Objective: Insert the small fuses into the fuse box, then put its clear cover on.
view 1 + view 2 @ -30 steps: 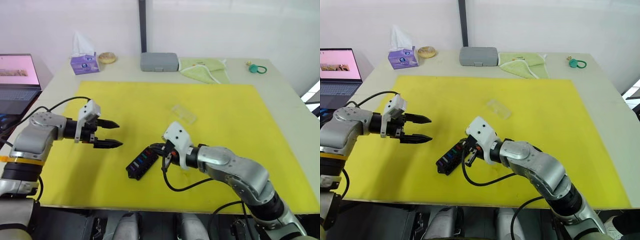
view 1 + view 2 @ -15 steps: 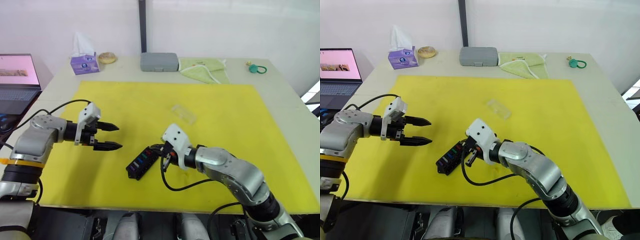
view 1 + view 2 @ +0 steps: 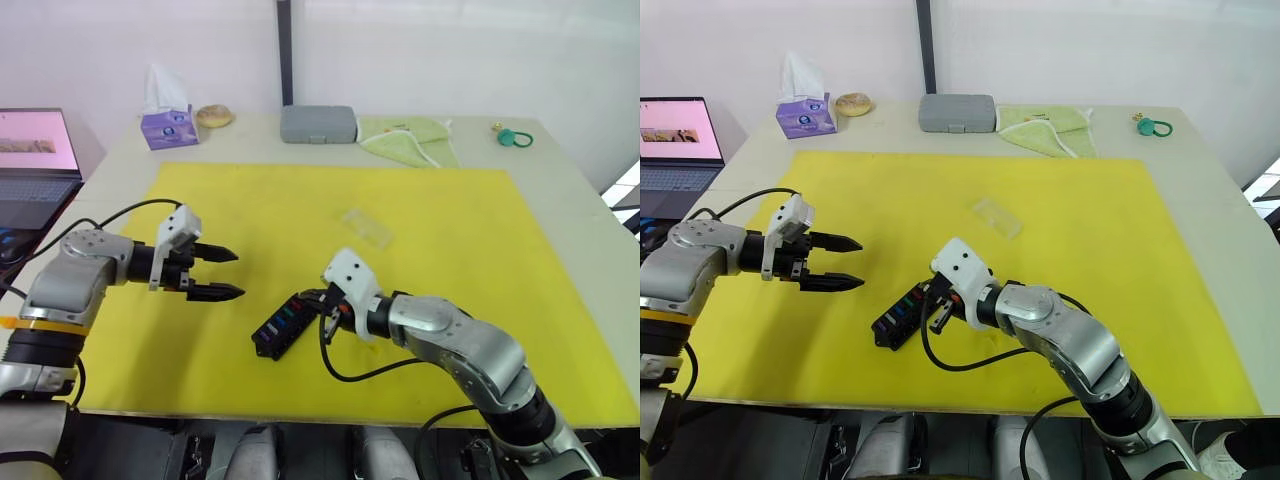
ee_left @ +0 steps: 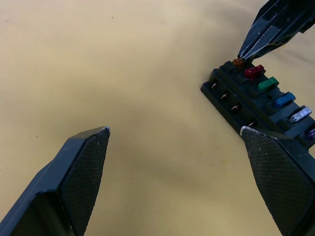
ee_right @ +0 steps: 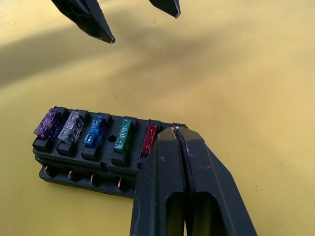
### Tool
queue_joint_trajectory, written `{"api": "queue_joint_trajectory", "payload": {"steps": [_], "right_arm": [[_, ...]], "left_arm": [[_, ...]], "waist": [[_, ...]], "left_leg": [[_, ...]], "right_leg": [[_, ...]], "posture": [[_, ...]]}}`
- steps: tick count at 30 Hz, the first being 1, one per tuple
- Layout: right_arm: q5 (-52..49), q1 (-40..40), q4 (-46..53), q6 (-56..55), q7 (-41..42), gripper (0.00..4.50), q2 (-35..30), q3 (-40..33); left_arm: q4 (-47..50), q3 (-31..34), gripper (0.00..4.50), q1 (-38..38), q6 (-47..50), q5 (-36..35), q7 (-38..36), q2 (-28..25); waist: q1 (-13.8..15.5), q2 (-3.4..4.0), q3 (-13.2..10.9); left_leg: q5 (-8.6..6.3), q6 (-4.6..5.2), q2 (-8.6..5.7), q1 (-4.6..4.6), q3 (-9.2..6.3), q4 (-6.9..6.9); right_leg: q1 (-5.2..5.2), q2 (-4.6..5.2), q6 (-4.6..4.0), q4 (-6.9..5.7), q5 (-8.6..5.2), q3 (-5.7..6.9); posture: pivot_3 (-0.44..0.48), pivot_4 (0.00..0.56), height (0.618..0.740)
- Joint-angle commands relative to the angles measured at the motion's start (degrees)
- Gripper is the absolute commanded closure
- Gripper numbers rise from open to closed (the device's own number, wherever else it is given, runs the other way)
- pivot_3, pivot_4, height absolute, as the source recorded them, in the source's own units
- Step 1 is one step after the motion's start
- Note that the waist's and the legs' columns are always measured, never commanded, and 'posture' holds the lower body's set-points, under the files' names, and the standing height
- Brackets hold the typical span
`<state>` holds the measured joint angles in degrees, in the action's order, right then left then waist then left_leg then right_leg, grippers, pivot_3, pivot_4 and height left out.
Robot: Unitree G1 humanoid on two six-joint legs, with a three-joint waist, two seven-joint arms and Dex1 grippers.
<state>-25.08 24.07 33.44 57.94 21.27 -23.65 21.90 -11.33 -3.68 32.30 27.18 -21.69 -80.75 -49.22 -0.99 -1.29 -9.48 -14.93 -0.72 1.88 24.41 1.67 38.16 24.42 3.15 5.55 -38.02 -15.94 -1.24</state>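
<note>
Near the mat's front edge, head views show the fuse box (image 3: 284,323) unmoved. Left wrist view: left gripper (image 4: 172,142) fingers stay spread. Right wrist view: right gripper (image 5: 178,129), fingers pressed together, keeps tamping the orange fuse (image 4: 238,62); clear cover (image 3: 366,227) comes next.
</note>
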Motion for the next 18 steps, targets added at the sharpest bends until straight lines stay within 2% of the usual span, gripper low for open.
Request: {"api": "queue_joint_trajectory", "payload": {"steps": [1,12,18], "right_arm": [[0.3,-0.8,-1.0,2.9,0.3,4.45,-0.2,0.9],[0.0,-1.1,-1.9,6.0,1.0,4.45,0.0,0.7],[-0.9,-1.4,-0.5,2.6,2.3,4.45,0.9,-1.1]], "left_arm": [[1.0,0.8,0.00,0.7,-0.3,0.1,0.2,-0.4],[1.3,0.8,0.00,0.7,-0.1,-0.1,0.8,-0.3],[1.3,1.2,0.00,0.1,-0.1,-0.2,1.2,-0.4]], "waist": [[0.0,0.00,0.0],[0.0,0.00,0.0],[0.0,0.00,0.0]], "left_leg": [[0.00,0.00,0.00,-0.01,0.00,0.00],[0.00,0.00,0.00,-0.03,0.00,0.00],[0.00,0.00,0.00,-0.03,0.00,0.00]], "right_leg": [[-0.01,0.00,0.00,0.00,0.00,0.00],[-0.03,0.00,0.00,0.00,0.00,0.00],[-0.03,0.00,0.00,0.00,0.00,0.00]], "posture": [[0.000,0.150,0.737],[0.000,0.150,0.737],[0.000,0.150,0.737]]}}
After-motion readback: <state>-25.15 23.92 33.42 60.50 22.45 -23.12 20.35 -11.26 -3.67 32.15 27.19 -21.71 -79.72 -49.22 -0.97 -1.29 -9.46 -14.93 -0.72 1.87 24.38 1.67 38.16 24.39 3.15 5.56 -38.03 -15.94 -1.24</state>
